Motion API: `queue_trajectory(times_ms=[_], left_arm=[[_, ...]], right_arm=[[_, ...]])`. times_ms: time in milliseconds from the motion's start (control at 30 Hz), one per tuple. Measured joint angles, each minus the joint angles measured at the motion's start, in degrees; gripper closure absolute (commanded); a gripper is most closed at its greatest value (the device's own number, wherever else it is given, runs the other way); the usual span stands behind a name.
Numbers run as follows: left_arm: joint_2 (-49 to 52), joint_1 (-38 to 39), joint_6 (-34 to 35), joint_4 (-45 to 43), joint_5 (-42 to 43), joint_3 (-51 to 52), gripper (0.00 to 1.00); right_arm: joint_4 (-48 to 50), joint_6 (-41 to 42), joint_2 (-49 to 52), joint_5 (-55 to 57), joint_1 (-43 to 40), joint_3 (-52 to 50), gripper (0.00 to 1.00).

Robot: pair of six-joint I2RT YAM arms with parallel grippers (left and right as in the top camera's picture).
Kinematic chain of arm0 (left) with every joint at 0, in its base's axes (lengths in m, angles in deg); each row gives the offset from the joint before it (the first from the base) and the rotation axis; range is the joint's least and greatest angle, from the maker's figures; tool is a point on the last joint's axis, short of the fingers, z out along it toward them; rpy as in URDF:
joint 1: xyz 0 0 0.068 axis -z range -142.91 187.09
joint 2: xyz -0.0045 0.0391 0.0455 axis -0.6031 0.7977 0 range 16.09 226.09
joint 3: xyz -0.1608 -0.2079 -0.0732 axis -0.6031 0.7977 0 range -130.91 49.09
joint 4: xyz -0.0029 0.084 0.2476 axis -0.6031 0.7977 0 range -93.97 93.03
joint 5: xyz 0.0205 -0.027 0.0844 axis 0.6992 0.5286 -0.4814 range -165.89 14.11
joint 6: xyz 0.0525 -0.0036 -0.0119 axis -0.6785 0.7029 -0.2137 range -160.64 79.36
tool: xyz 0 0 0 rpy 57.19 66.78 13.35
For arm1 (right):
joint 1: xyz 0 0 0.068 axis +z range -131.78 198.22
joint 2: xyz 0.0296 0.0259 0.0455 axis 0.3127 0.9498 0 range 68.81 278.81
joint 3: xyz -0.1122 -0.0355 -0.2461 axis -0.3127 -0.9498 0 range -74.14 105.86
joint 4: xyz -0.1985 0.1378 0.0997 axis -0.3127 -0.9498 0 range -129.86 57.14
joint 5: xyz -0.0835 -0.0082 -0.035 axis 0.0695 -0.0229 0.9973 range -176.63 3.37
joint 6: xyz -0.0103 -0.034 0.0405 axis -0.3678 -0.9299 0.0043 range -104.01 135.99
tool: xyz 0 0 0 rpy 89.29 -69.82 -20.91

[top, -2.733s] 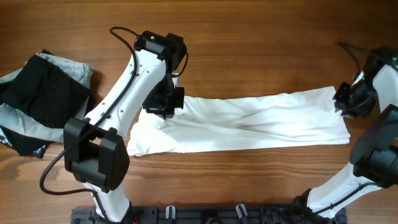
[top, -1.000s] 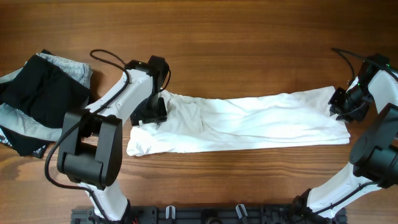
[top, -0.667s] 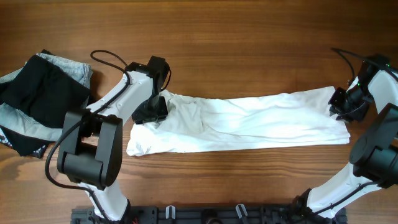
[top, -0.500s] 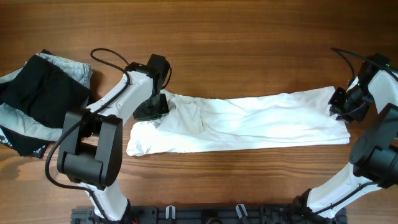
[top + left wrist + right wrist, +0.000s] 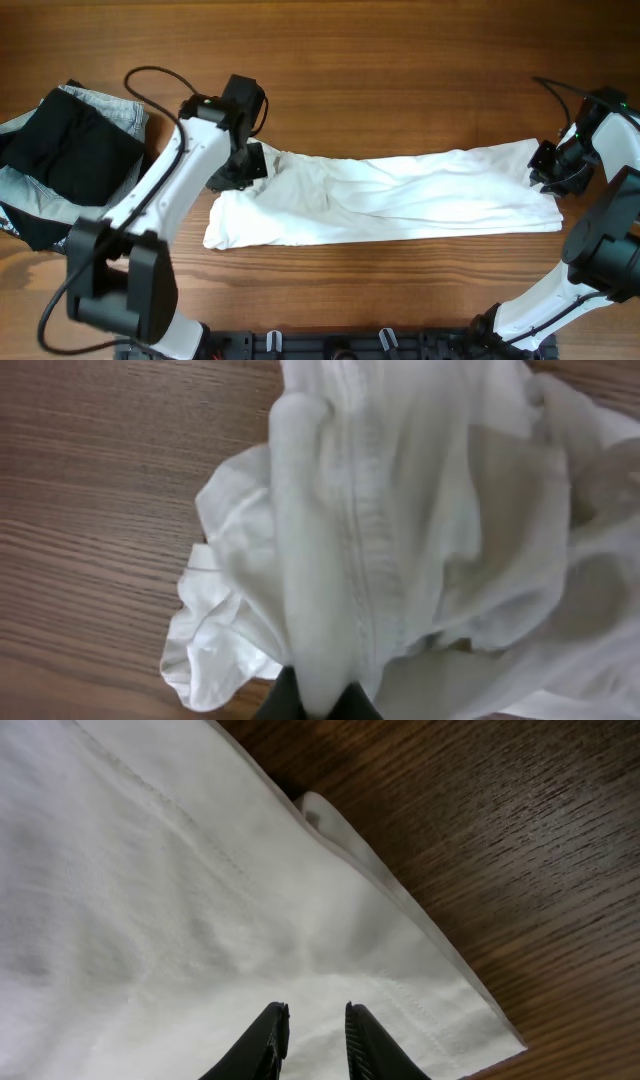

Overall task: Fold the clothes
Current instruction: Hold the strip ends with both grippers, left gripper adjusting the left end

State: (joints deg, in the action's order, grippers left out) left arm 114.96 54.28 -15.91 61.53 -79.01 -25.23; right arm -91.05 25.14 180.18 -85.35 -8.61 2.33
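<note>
The white shirt (image 5: 400,195) lies stretched in a long band across the table, wrinkled at its left end. My left gripper (image 5: 250,165) is at the band's upper left corner. In the left wrist view it (image 5: 320,705) is shut on a bunched ridge of the shirt (image 5: 380,510) along a seam, and the fabric hangs in loose folds around it. My right gripper (image 5: 548,165) sits at the band's right end. In the right wrist view its jaws (image 5: 312,1020) stand narrow with the shirt's (image 5: 200,870) flat fabric between them, near the hemmed corner.
A black folded garment (image 5: 70,150) lies on a pale grey garment (image 5: 115,108) at the table's left edge. Bare wood table (image 5: 400,80) stretches behind and in front of the shirt. The arm bases stand at the front edge.
My left gripper has closed on the shirt's left end, and the left arm has swung back and to the left. The right arm has not moved.
</note>
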Motion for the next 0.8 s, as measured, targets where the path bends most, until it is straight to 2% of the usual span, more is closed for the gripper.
queue_trajectory(times_ms=[33,100,367,633,800], left_arm=[[-0.5,0.0,0.0,0.5,0.0,-0.1,0.96],[-0.6,0.0,0.0,1.8,0.1,-0.2,0.85],[-0.5,0.0,-0.2,1.3,0.2,-0.2,0.83],[-0.5,0.0,-0.2,1.1,0.2,-0.1,0.72],[-0.5,0.0,-0.2,-5.2,0.1,3.8,0.69]], right_arm=[[0.0,0.0,0.0,0.0,0.0,0.0,0.76],[0.0,0.0,0.0,0.0,0.0,0.0,0.76],[0.0,0.0,0.0,0.0,0.0,0.0,0.76],[0.0,0.0,0.0,0.0,0.0,0.0,0.75],[0.0,0.0,0.0,0.0,0.0,0.0,0.76]])
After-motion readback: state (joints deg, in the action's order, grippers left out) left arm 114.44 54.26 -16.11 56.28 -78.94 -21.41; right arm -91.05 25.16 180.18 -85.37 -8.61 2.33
